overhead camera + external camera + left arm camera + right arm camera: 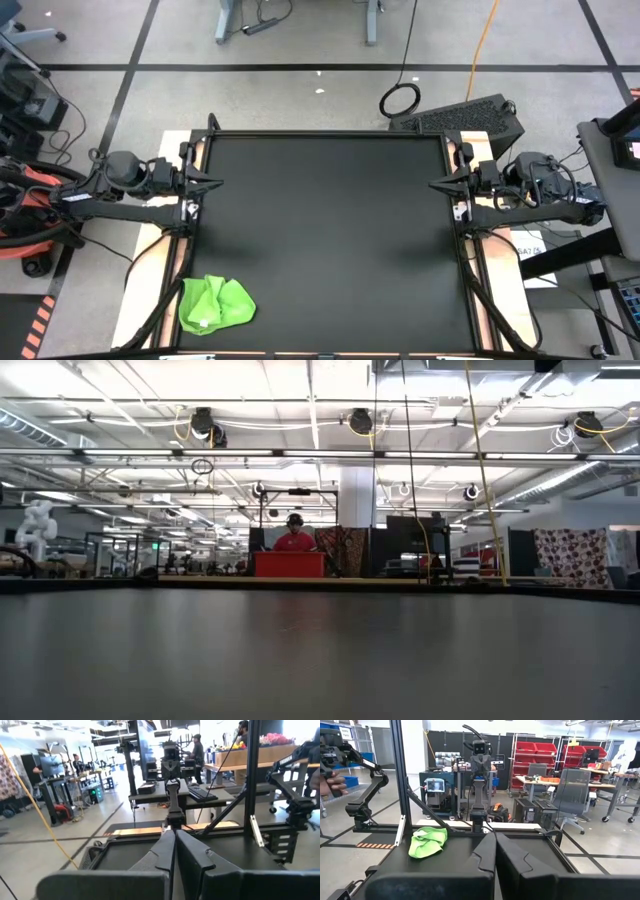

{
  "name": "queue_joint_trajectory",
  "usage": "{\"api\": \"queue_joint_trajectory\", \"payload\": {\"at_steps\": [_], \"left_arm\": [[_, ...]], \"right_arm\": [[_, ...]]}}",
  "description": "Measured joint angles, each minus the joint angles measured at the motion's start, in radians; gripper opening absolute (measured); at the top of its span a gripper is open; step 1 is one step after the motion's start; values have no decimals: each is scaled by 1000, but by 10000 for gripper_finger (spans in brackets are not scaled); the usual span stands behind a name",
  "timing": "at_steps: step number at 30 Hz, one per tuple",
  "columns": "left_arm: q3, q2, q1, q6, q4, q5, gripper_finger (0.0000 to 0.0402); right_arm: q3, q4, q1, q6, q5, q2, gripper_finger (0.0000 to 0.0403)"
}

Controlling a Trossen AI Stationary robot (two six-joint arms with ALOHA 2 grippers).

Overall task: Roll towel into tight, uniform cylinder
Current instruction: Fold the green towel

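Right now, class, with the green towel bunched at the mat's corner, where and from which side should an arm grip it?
Judging from above, the towel lies crumpled at the mat's near left corner. Pinch its raised outer fold from above with the left gripper, the nearer arm, then pull it flat toward the middle before rolling.

You are working in a large open robotics lab or industrial workshop: look across the black table mat (320,660) and you see a high ceiling hung with pipes (300,453), cable runs and round lamps (360,421). Around you the grey floor is marked with black tape lines (300,67), with red storage bins (535,756) on racks, workbenches (165,797) with monitors, rolling chairs (570,795), and other robot stands. People (197,751) stand at distant benches.
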Motion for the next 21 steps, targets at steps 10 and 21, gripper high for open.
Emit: {"api": "queue_joint_trajectory", "payload": {"at_steps": [10,21], "left_arm": [[0,0,0,-2,0,0,25],[0,0,0,-2,0,0,25]], "right_arm": [[0,0,0,12,0,0,0],[0,-1,0,13,0,0,0]]}}
